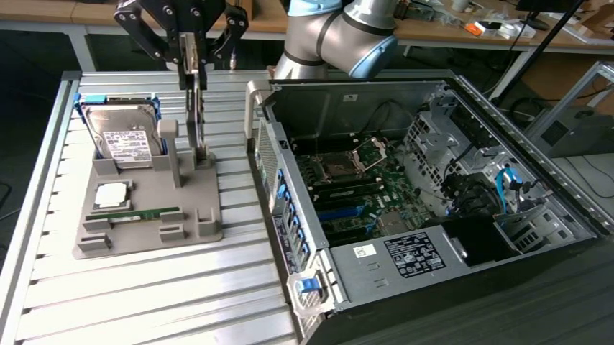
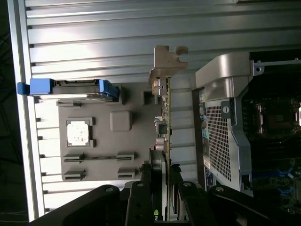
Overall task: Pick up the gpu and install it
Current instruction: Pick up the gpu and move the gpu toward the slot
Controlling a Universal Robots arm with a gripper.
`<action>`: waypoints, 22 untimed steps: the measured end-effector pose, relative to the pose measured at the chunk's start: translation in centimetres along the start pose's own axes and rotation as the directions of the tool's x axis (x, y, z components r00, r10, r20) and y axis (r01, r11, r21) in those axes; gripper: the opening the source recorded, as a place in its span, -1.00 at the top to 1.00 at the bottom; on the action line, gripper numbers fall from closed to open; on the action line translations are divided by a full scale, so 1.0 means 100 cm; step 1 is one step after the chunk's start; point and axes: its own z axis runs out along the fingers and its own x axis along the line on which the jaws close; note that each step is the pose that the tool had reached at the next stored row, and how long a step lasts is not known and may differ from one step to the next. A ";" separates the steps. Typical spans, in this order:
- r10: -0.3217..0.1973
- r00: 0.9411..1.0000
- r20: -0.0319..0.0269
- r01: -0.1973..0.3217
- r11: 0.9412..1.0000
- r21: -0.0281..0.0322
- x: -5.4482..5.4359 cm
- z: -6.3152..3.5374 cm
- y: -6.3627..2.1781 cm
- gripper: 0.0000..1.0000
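Claw (image 1: 197,56) clamped on the gpu (image 1: 198,108), card upright. Its lower edge is at the grey holder (image 1: 192,208), beside the open computer case (image 1: 336,108).

Soft, even indoor light fills the exterior view. The ribbed metal counter (image 1: 144,287) shines, with pale bands of glare along its slats. The inside of the open computer case (image 1: 355,108) sits in shadow, and the exterior view's lower right corner is almost black. In the wrist view, glare washes the counter's slats nearly white. A chip (image 2: 77,133) on the grey tray (image 2: 127,155) glows blank white, and the pincer (image 2: 163,188) is a dark silhouette.
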 end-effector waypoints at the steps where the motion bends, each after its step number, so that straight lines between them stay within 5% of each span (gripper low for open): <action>1: 0.000 1.000 0.000 0.000 1.000 0.000 0.000 -0.0004 0.0000 0.47; 22: 0.000 1.000 0.000 0.000 1.000 0.000 0.000 -0.0059 0.0002 0.47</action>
